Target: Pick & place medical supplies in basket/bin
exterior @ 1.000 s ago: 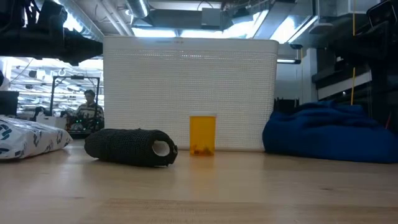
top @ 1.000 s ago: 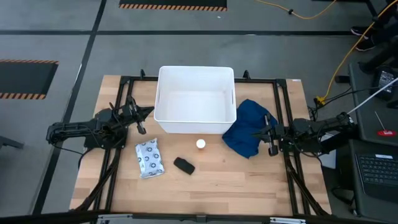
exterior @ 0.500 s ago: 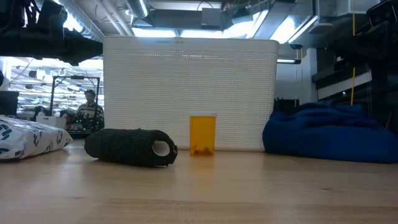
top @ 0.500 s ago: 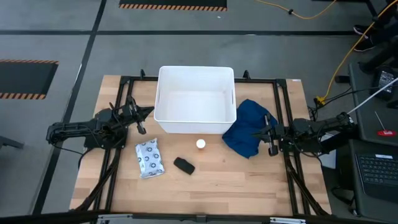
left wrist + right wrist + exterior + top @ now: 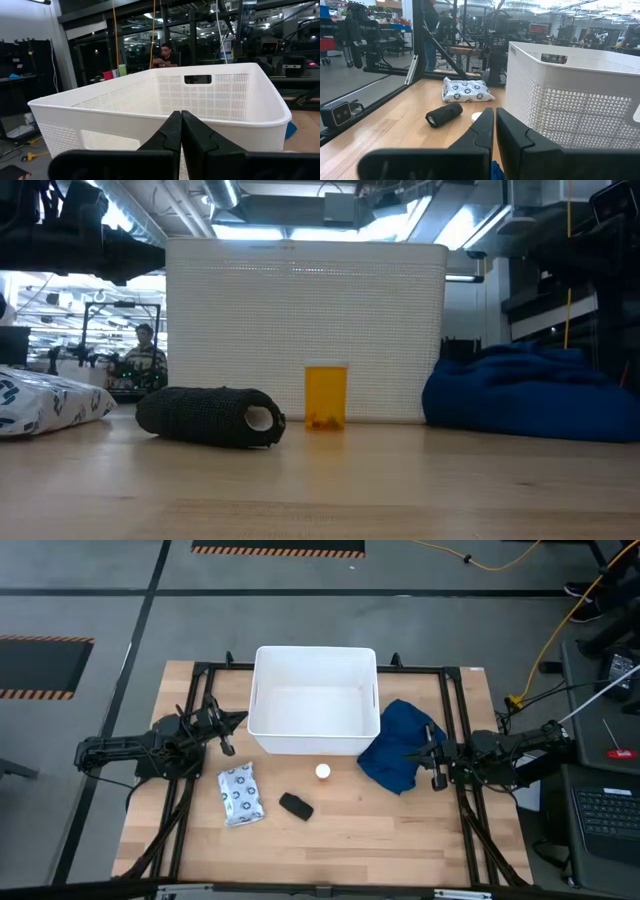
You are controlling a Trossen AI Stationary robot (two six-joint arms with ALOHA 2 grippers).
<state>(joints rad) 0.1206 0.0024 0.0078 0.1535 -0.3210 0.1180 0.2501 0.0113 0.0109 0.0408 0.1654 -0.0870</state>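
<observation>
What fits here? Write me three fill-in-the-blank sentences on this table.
1. The tub holds ____ supplies.
2. The bottle stands between the tub and the black ____.
3. The cloth lies beside the ____ end effector.
Missing words: no; oblong; right

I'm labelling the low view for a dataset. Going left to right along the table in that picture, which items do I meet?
White dotted packet → black oblong roll → orange bottle → dark-blue cloth. The white tub stands behind the middle ones.
</observation>
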